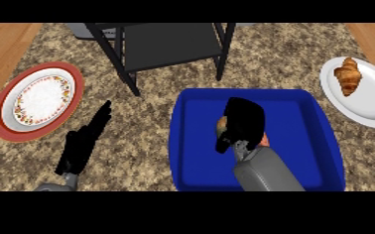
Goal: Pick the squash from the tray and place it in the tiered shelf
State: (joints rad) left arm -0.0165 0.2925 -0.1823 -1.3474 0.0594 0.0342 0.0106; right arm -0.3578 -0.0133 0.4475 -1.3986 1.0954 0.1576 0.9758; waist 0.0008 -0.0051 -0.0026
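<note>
While the left robot hand (82,144) rests open on the speckled surface (293,69) near the view's lower left, fingers straight, the right robot hand (242,121) reaches down into the blue tray (322,144), its fingers curled over the squash (221,124). Only a sliver of tan-orange rind shows beside the palm, so the squash sits mid-tray, mostly hidden. It is likely stiff, smooth-skinned and fairly weighty; a wrap around its middle should serve best. Beyond the tray stands the black tiered shelf (172,44), its tier bare. A red-rimmed plate (40,101) lies at left, a croissant (348,75) on a white plate (338,99) at right. No writing is legible.
</note>
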